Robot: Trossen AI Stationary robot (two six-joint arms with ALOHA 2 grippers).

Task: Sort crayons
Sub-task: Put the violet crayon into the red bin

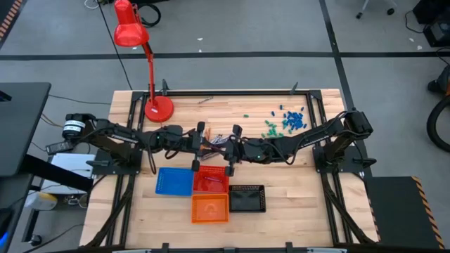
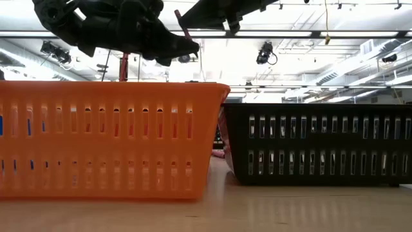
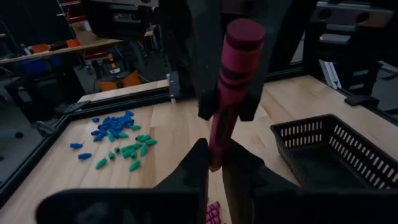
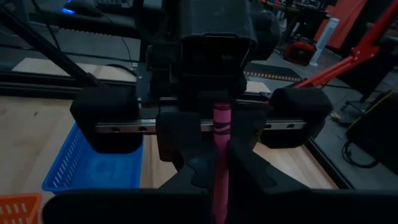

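Note:
A magenta crayon (image 3: 231,87) hangs in the air between my two grippers, which meet over the middle of the table just beyond the red tray (image 1: 210,181). My left gripper (image 3: 214,165) comes in from the table's left and is shut on the crayon. My right gripper (image 4: 219,174) comes in from the right and is shut on the same crayon. In the high view the two grippers, left (image 1: 205,144) and right (image 1: 228,145), stand tip to tip. More magenta crayons (image 3: 213,214) lie below. My left gripper pinches the crayon's lower end (image 3: 215,155) between its two fingers, coming about level from the table's left and lying across the stick. The crayon stands tilted but roughly upright, clear of the table. My right gripper pinches the crayon's middle (image 3: 225,106) between its two fingers (image 3: 205,93), about level from the table's right, across the stick. The flat end (image 3: 244,34) sticks out above its fingers.
Near the front stand a blue tray (image 1: 174,180), an orange tray (image 1: 210,208) and a black tray (image 1: 247,199). Small green and blue bits (image 1: 287,121) lie scattered at the far right. A red lamp (image 1: 156,107) stands at the far left.

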